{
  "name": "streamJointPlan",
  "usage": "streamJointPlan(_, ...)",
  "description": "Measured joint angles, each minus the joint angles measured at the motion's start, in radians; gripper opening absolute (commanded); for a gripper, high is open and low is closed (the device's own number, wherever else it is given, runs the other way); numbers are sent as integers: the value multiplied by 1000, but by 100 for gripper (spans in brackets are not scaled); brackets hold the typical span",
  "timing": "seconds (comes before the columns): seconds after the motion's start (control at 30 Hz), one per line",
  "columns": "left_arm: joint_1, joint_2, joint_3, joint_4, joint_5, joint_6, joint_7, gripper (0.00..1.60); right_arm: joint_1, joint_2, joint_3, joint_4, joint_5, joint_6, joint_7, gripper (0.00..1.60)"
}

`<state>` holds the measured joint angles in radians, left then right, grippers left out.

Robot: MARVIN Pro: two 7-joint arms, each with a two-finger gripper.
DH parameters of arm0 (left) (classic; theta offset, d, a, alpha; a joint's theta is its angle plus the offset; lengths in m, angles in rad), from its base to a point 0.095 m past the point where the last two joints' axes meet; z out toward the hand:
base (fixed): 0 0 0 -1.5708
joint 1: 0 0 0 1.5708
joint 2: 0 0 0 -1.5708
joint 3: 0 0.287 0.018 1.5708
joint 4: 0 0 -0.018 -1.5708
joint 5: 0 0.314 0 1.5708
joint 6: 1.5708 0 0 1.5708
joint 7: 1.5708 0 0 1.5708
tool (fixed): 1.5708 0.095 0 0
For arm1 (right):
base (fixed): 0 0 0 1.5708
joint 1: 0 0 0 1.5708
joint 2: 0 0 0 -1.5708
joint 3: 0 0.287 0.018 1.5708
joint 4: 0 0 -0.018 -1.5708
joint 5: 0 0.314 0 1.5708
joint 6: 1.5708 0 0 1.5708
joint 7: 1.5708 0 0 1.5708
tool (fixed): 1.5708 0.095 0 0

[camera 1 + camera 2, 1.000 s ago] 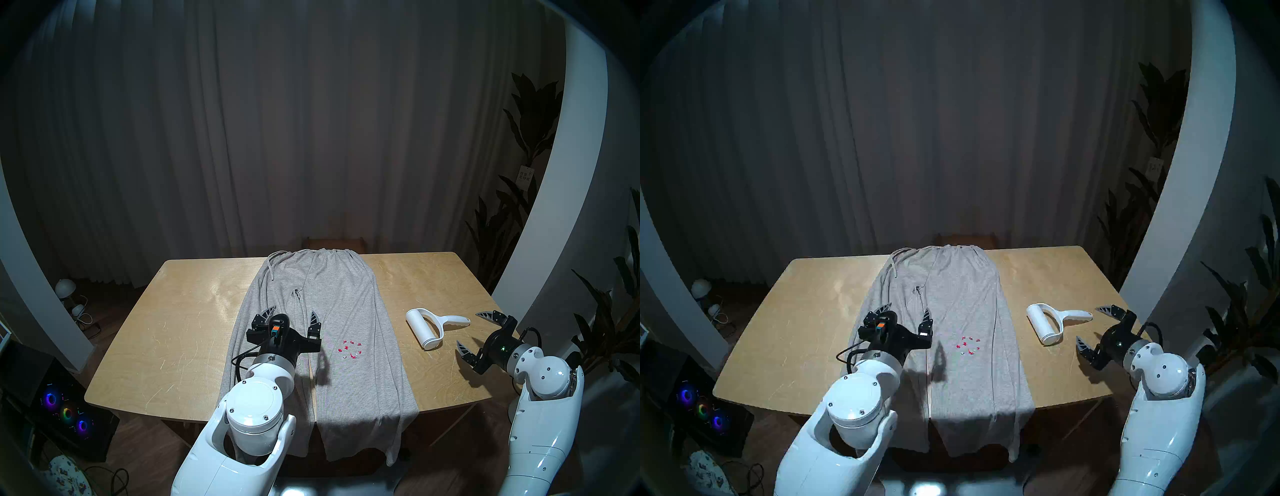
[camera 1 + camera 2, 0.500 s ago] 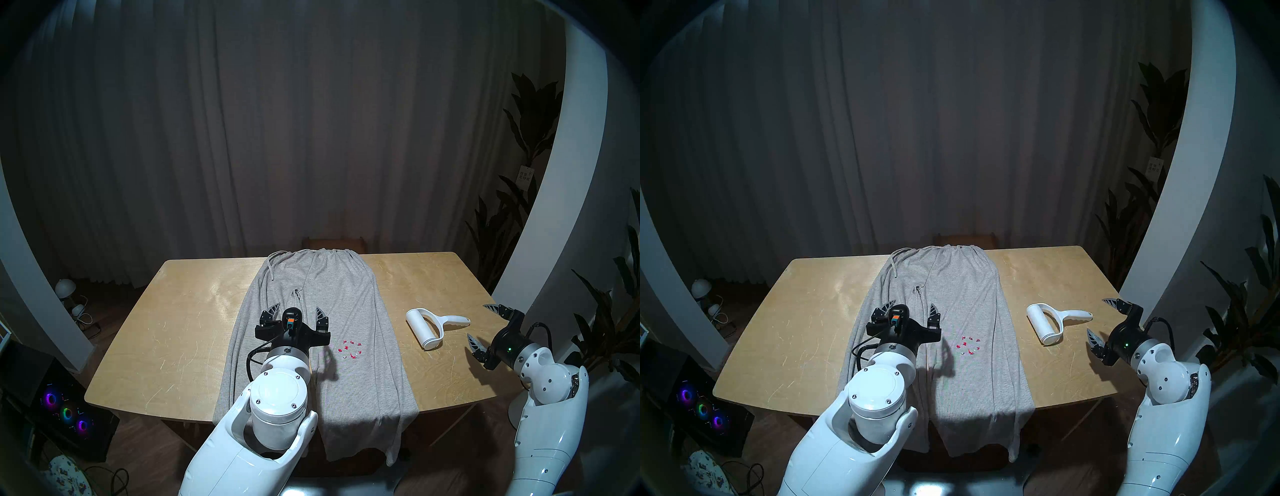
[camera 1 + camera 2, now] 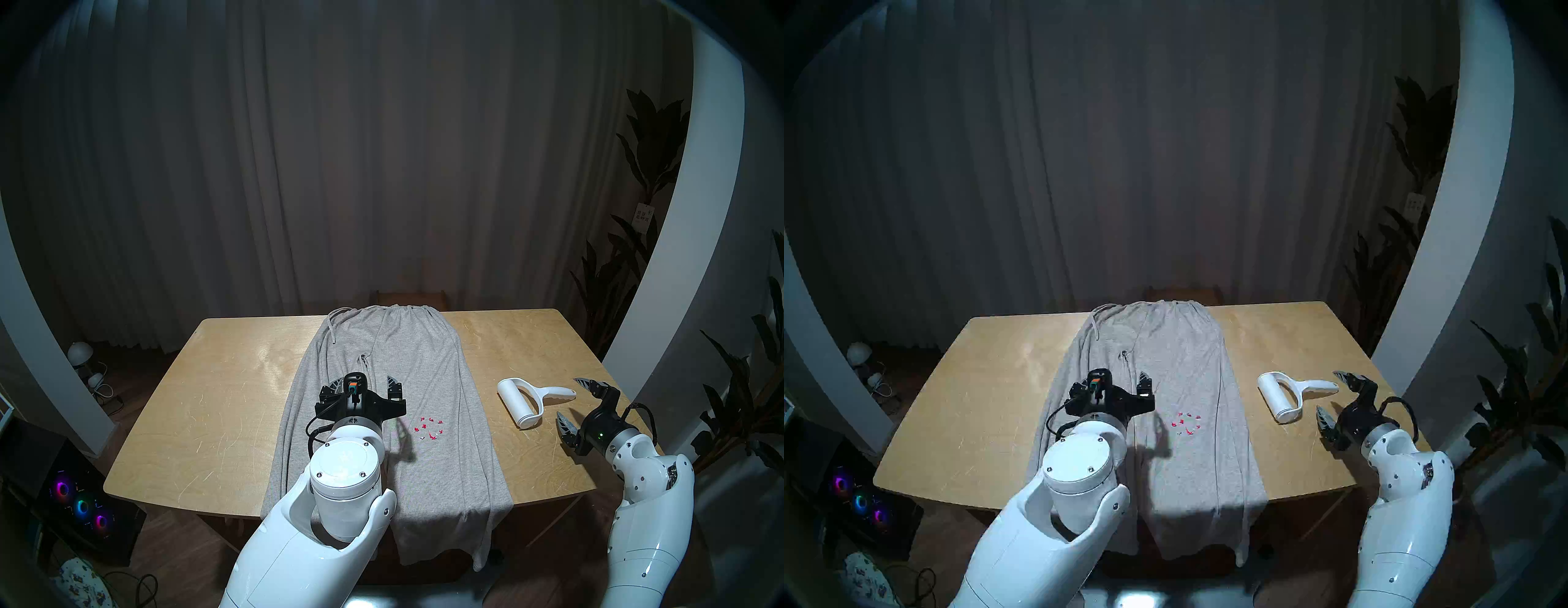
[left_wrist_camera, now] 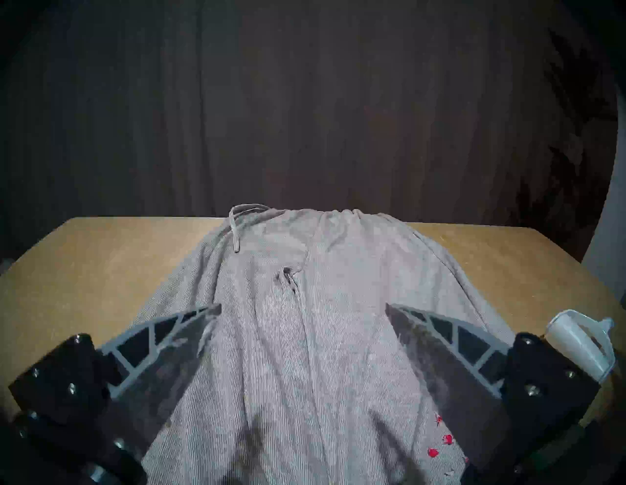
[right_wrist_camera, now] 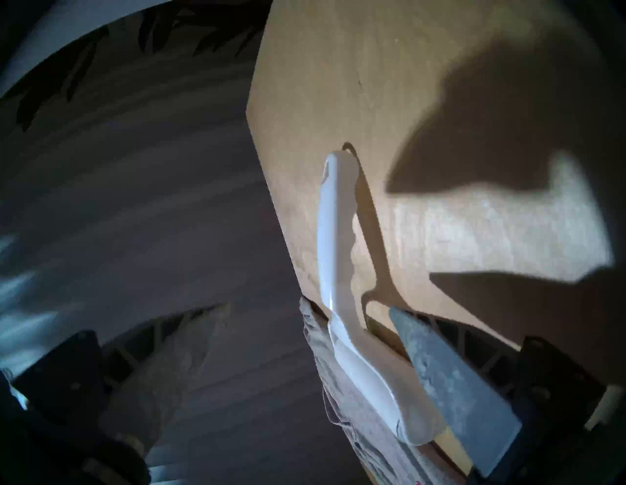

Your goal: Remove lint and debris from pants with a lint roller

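At the near edge of the wooden surface (image 3: 220,407), the light grey pants (image 3: 428,382) hang their leg ends over the rim, the hems in view below it. Their long axis runs straight away from the robot, the gathered drawstring waist at the far edge. Above the left leg hovers the left tool (image 3: 365,384), its jaws spread wide and holding nothing; in the head views its arm hides part of that leg. Just right of it, on the right leg, lies the lint and debris (image 3: 429,426), a small ring of red-pink scraps; the left wrist view catches only a few of them beside a finger. Farther right, on bare wood and clear of the cloth, the white lint roller (image 3: 532,399) lies flat, its roll angled near to far and its handle pointing right. The right tool (image 3: 570,403) sits by the handle's tip, jaws gaping and empty, not touching it. In the right wrist view the handle runs up between the blurred fingers (image 5: 454,382). Dark curtains (image 3: 339,170) close the background.
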<state>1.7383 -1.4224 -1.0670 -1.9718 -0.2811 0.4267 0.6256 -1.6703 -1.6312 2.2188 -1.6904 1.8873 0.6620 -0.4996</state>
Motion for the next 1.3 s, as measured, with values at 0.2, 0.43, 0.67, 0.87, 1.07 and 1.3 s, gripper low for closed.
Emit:
streamJointPlan(0.2, -7, -5, -12, -8, -27, 7, 30, 160, 5, -8, -8, 21, -100, 2, 94, 160)
streamJointPlan(0.43, -18, -6, -4, -15, -58, 30, 53, 160, 22, -12, -17, 84, -205, -32, 211, 160)
streamJointPlan(0.67, -29, -7, 13, -14, -76, 52, 72, 160, 50, -9, -42, 138, -304, -83, 337, 160)
streamJointPlan(0.87, -35, -9, 17, -13, -83, 60, 97, 160, 71, 7, -76, 190, -378, -123, 438, 160)
streamJointPlan(1.07, -37, -12, 8, -13, -80, 53, 122, 160, 87, 21, -98, 219, -412, -140, 478, 160)
streamJointPlan(1.3, -38, -11, 7, -14, -84, 41, 143, 160, 108, 29, -105, 243, -414, -143, 479, 160)
